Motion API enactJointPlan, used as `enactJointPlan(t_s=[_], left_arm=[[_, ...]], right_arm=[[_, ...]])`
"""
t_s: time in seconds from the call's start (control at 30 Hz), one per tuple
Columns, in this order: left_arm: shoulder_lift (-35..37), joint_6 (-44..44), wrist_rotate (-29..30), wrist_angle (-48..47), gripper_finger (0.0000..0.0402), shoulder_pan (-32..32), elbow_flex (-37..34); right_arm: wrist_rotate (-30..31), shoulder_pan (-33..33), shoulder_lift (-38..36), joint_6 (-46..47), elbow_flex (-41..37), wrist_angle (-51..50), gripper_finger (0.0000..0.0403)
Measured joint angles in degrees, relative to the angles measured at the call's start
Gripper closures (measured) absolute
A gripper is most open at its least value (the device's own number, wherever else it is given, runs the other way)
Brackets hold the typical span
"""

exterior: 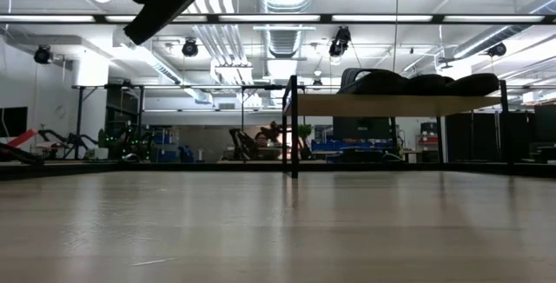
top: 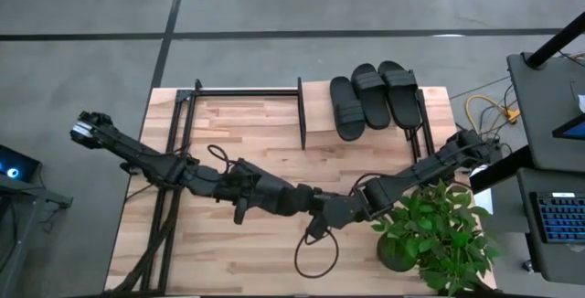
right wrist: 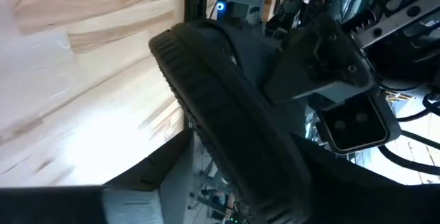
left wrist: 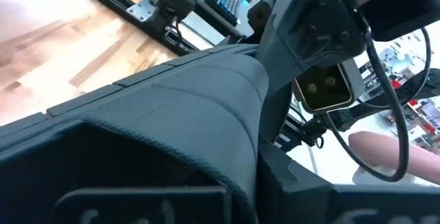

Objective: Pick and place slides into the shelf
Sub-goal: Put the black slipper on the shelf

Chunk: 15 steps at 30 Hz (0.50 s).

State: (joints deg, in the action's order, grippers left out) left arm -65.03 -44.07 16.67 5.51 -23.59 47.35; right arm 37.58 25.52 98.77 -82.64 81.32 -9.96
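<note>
Three black slides lie side by side on the shelf's light wood top at the table's far right; they also show in the low view. The fourth black slide is in the air over the table's middle, between my two grippers, and it also shows in the right wrist view. My left gripper comes from the table's left and my right gripper from its right, and they meet there. The left one is shut on the slide; the right one is still closing. My left gripper holds the slide at its wide strap band, which fills the wrist view and hides the fingertips. It comes about level from the table's left. The slide is lifted clear of the table. My right gripper is closing on the slide's sole; the sole's ribbed rim runs down between the fingers. It comes from the table's right, slanting. The slide itself hides any contact. The slide stands on edge, clear of the table.
A potted green plant stands at the table's near right corner, beside my right arm. A black cable loop hangs from my right gripper, above the table. A black metal frame runs along the table's left side. The shelf's left part is bare wood.
</note>
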Motion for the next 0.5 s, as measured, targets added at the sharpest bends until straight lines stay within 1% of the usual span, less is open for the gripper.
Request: enactJointPlan(t_s=[0.13, 0.3, 0.33, 0.43, 0.5], left_arm=[[0.35, 0.0, -0.13, -0.13, 0.0402, 0.6, 0.0], [0.44, 1.2, -0.38, 0.38, 0.0401, 0.76, -0.02], [0.44, 1.28, -0.44, 0.4, 0.0401, 0.78, 0.0], [0.69, 3.43, -0.34, 0.3, 0.0401, 0.76, -0.01], [1.01, 7.16, -0.19, 0.35, 0.04, 0.78, 0.0]], right_arm=[[0.0, 0.07, 0.01, -0.1, 0.0, -0.21, 0.0262], [-0.07, 0.08, 0.1, -0.48, -0.11, -0.98, 0.0356], [-0.04, 0.09, 0.1, -0.65, -0.11, -1.03, 0.037], [0.02, 0.09, 0.1, -0.46, -0.11, -0.77, 0.0371], [0.52, 0.07, 0.08, 0.0, -0.11, -0.41, 0.0371]])
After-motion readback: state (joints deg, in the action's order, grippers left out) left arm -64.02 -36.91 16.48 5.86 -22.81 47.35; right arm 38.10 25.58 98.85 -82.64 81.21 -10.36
